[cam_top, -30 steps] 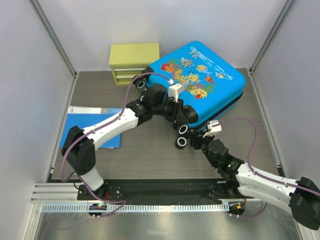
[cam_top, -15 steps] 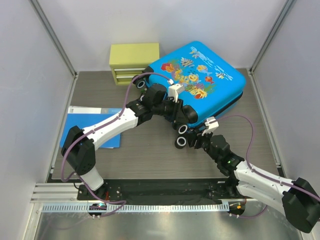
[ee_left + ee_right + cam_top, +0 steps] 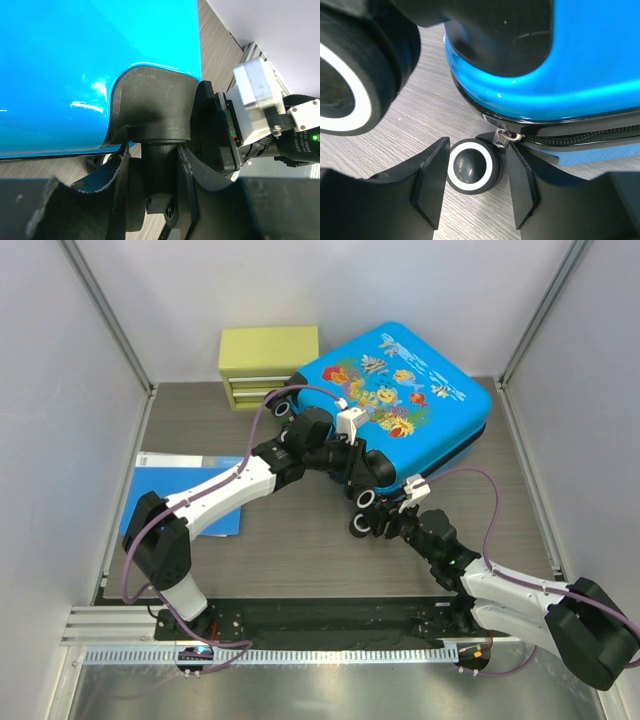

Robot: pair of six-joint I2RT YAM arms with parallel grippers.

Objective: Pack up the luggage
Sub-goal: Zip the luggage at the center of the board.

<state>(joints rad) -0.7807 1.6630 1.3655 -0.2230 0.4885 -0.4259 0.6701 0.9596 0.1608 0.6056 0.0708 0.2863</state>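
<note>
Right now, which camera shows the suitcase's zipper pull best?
The right wrist view: the zipper pull sits close and sharp at the luggage seam, beyond the right gripper. In the top external view it is too small to find; the left wrist view shows blue shell and black wheel housing, no zipper.

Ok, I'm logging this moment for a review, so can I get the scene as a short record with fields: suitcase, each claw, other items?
suitcase: blue fish-print suitcase, lid down, flat on the table
zip pull: zip pull at the near corner, beside the small wheel
left claw: left claw closed around the black caster at a suitcase corner
right claw: right claw open, fingers either side of the small wheel
other items: yellow-green drawer box; blue folder
</note>
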